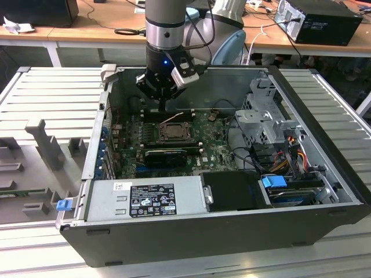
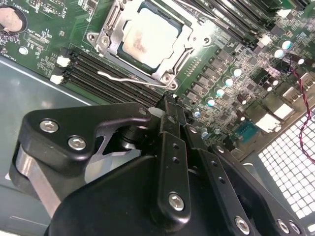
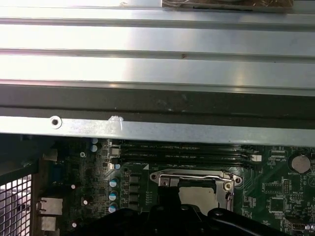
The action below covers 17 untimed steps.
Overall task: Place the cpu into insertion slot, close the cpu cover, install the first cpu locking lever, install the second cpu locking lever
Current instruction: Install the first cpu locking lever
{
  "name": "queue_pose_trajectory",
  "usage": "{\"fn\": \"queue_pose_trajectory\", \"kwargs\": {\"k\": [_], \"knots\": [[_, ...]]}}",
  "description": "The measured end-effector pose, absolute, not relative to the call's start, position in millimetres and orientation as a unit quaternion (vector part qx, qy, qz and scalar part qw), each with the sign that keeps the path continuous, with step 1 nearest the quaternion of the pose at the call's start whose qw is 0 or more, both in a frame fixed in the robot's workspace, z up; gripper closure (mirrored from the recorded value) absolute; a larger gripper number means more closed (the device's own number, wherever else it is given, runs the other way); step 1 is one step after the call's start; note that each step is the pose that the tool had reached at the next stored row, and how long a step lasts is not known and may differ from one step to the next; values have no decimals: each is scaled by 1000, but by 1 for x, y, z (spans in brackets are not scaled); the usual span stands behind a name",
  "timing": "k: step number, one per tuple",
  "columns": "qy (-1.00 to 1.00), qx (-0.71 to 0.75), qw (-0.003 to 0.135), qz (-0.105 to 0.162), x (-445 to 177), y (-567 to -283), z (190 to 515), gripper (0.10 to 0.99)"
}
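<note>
Hand (image 2: pixel 170 105) | clenched, empty | above cpu cover (image 2: pixel 106 27) | cpu (image 2: pixel 150 37) seated

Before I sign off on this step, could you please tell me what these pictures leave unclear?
- Cpu: its near edge in the first wrist view is hidden by the gripper body.
- Locking levers: in the exterior view, too small around the cpu cover to judge.

Ribbed grey metal tabletop (image 1: pixel 52 92) under the open computer case (image 1: pixel 191 231). Grey fixture blocks (image 1: pixel 49 145) on the exterior view's left. Behind, wooden desks (image 1: pixel 104 26) with cables, a black computer box (image 1: pixel 324 20) at the exterior view's right. Bright even light.
</note>
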<state>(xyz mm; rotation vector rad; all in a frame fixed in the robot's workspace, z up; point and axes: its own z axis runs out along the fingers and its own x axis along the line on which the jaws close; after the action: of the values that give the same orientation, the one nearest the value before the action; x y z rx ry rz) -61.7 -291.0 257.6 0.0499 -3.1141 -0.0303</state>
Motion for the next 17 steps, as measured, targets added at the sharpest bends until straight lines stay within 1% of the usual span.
{"fn": "queue_pose_trajectory", "kwargs": {"k": [17], "knots": [[-1000, 16, 13, -10, -50, -291, 257, 980]]}}
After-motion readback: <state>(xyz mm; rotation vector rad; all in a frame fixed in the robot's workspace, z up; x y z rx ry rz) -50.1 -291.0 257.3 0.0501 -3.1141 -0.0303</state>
